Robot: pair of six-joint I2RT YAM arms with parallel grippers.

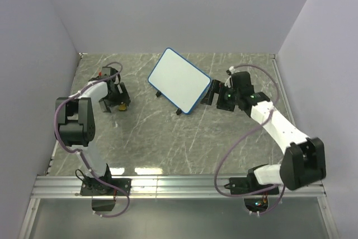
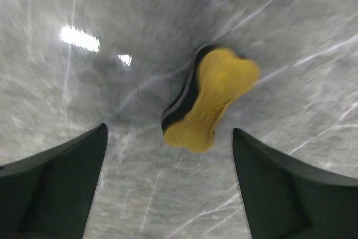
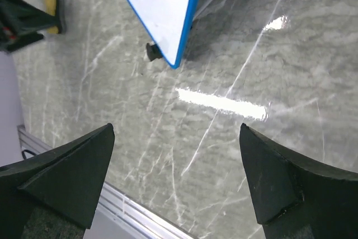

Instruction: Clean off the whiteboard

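The whiteboard (image 1: 179, 80) has a thin blue frame and small black feet, and it stands slanted at the middle back of the table with a blank white face. In the right wrist view one corner of the whiteboard (image 3: 162, 4) fills the top. My right gripper (image 1: 210, 94) is open just right of the board and touches nothing; only table shows between its fingers (image 3: 174, 129). My left gripper (image 1: 116, 104) is open at the far left. A yellow bone-shaped eraser (image 2: 215, 102) with a black underside lies on the table just beyond its fingertips, ungripped.
The grey marble table (image 1: 168, 138) is walled on the left, back and right. An aluminium rail (image 1: 179, 186) runs along the near edge by the arm bases. From the right wrist, the eraser (image 3: 51, 4) and the left gripper show far left.
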